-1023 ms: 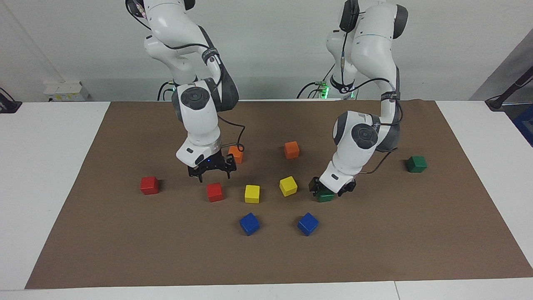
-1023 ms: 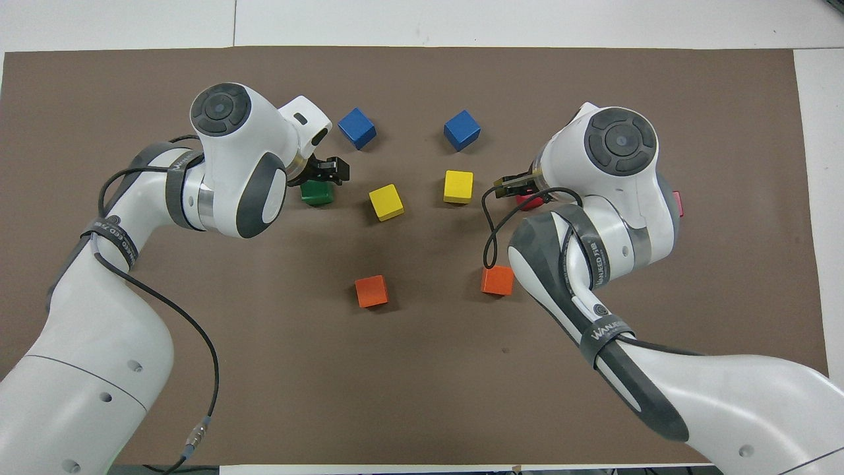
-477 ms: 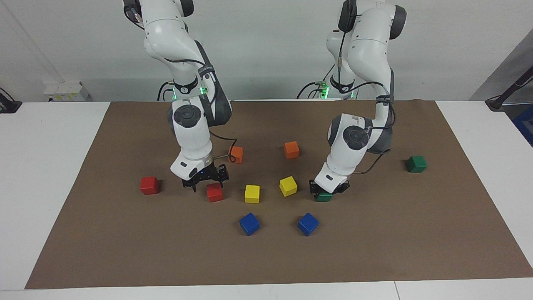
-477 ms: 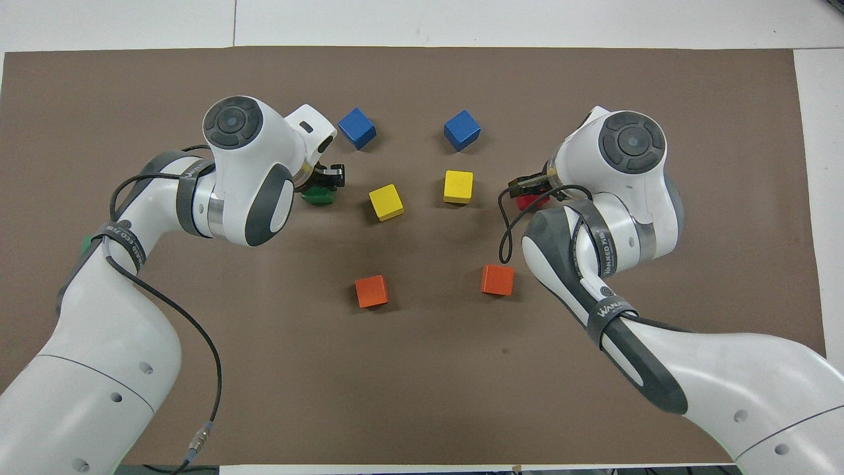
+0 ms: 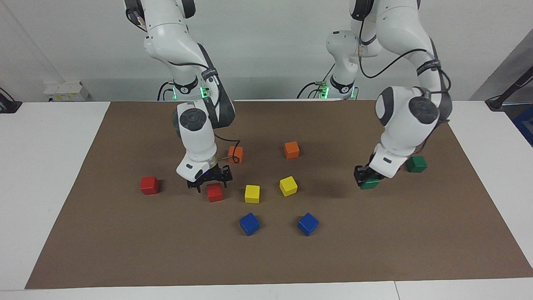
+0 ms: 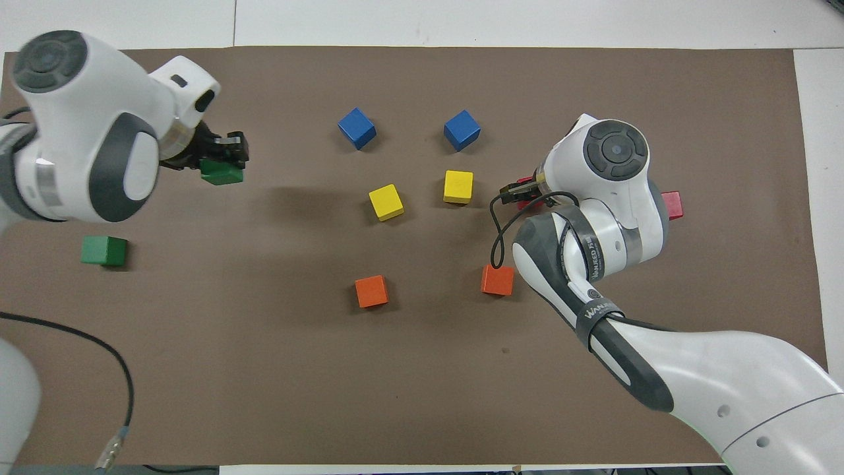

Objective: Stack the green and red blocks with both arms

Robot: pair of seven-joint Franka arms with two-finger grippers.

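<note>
My left gripper [image 5: 366, 179] is shut on a dark green block [image 5: 370, 184] and holds it well above the mat, close to the second green block [image 5: 416, 164], which rests on the mat toward the left arm's end. From overhead, the held green block [image 6: 222, 174] shows under the left gripper [image 6: 224, 159], and the resting green block [image 6: 103, 251] lies apart from it. My right gripper [image 5: 211, 186] stands open, low over a red block [image 5: 215, 195]. A second red block [image 5: 149, 185] sits toward the right arm's end. In the overhead view the right wrist hides most of the nearer red block [image 6: 525, 200].
On the brown mat [image 5: 266, 258] stand two yellow cubes [image 5: 252, 194] [image 5: 288, 186], two blue cubes [image 5: 249, 223] [image 5: 308, 223] farther from the robots, and two orange cubes [image 5: 236, 154] [image 5: 292, 150] nearer to them. White table borders the mat.
The left gripper shut on the green block, lifted it and carried it toward the left arm's end, near the other green block. The right gripper came down onto the red block, still open.
</note>
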